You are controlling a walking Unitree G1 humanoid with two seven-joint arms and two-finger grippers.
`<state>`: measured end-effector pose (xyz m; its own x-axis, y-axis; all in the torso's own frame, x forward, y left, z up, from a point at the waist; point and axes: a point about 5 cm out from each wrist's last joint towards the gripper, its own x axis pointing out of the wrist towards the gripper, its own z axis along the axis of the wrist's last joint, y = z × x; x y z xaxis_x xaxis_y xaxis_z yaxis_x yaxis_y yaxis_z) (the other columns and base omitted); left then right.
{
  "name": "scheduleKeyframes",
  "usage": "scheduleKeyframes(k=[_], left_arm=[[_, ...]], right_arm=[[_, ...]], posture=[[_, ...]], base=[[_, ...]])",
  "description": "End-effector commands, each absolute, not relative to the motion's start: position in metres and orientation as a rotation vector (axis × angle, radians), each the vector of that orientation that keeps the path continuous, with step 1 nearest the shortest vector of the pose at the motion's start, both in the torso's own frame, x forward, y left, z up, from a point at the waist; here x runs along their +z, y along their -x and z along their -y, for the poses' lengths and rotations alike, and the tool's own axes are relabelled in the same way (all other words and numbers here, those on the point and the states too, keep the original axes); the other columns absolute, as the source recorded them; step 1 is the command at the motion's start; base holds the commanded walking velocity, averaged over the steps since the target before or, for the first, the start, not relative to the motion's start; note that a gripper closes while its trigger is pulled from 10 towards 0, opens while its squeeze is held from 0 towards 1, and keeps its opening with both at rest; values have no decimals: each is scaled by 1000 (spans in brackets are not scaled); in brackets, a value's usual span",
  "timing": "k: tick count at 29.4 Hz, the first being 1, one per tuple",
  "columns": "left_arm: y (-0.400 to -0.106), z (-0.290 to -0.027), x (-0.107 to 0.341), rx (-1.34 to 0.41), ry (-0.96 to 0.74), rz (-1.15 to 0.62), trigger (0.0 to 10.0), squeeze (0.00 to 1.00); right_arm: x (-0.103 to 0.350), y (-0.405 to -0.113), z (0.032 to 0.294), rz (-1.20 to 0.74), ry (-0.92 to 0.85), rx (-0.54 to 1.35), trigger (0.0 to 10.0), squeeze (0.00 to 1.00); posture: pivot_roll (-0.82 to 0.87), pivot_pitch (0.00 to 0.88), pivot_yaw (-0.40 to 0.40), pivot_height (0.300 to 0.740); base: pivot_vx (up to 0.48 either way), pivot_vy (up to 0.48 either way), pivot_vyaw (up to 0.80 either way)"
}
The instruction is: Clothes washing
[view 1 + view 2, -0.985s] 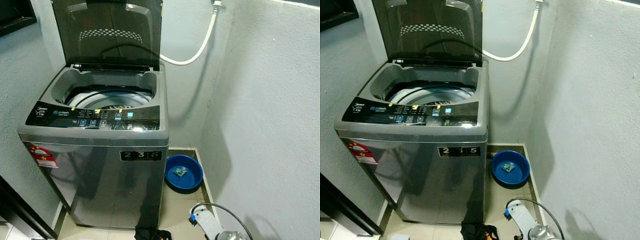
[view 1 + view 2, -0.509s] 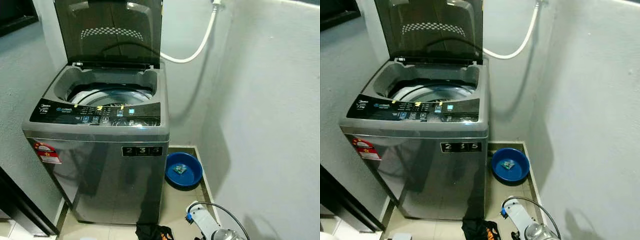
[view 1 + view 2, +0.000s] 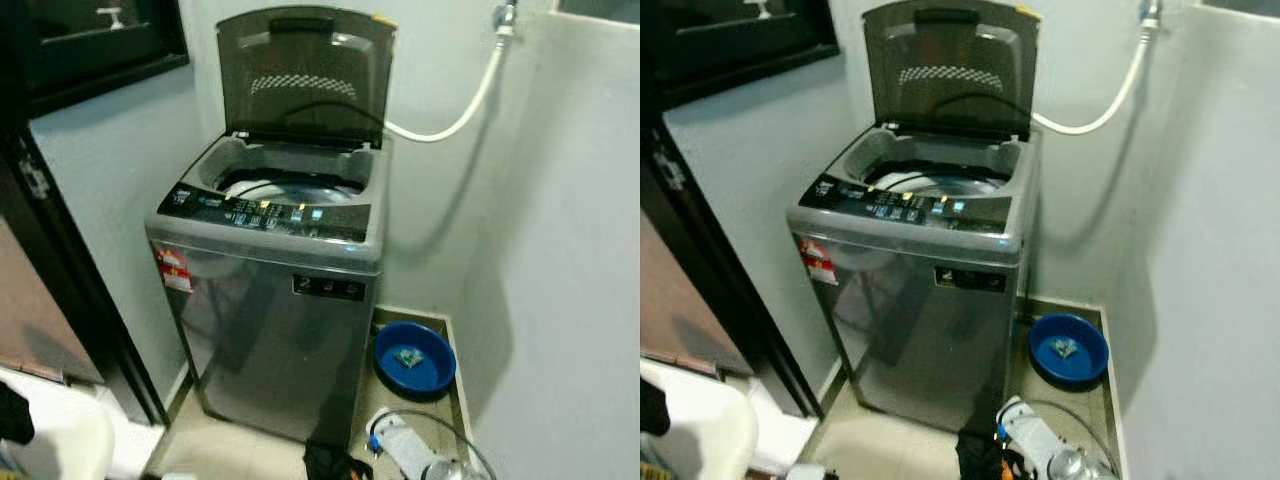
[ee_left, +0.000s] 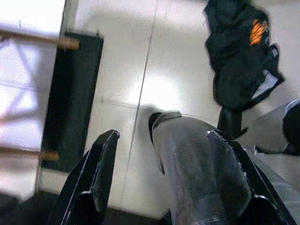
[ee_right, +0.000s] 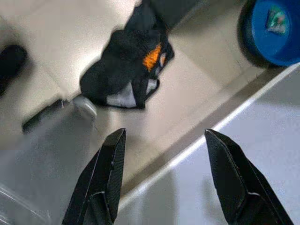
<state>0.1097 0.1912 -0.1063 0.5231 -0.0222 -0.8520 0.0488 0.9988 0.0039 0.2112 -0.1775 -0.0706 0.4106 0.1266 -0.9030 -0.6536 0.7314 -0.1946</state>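
A grey top-loading washing machine [image 3: 275, 310] stands in the corner with its dark lid [image 3: 305, 75] raised and the steel drum [image 3: 290, 188] exposed. A black garment with an orange patch [image 5: 129, 70] lies crumpled on the tiled floor at the machine's front right foot [image 3: 980, 462]. My right gripper [image 5: 165, 133] hangs open above the floor near that garment, nothing between its fingers. My left gripper [image 4: 163, 136] is open too, low over the tiles, with the garment [image 4: 241, 51] off beyond it. The silver right arm [image 3: 405, 450] shows at the bottom.
A blue basin [image 3: 413, 358] holding a small packet sits on the floor right of the machine. A white hose [image 3: 450, 120] runs along the back wall. A dark door frame [image 3: 80, 290] and a white object [image 3: 695, 435] are at the left. The right wall is close.
The camera has backed away and turned left: the machine looks smaller and further off, and the door frame and white object have come into view. The garment stays on the floor.
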Motion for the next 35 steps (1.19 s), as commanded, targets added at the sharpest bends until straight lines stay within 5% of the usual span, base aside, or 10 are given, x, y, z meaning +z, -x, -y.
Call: scheduleKeyframes(k=[1, 35], left_arm=[[-90, -184, -114, -68, -11, -1110, 10000, 0], [-93, -181, -113, -97, -35, -1093, 10000, 0]], right_arm=[[-66, -219, 171, -1005, 601, 553, 10000, 0], [-33, -250, 110, -741, 381, 982, 10000, 0]], posture=[[12, 0, -60, 740], [3, 0, -53, 740]], base=[[0, 0, 800], [0, 0, 800]])
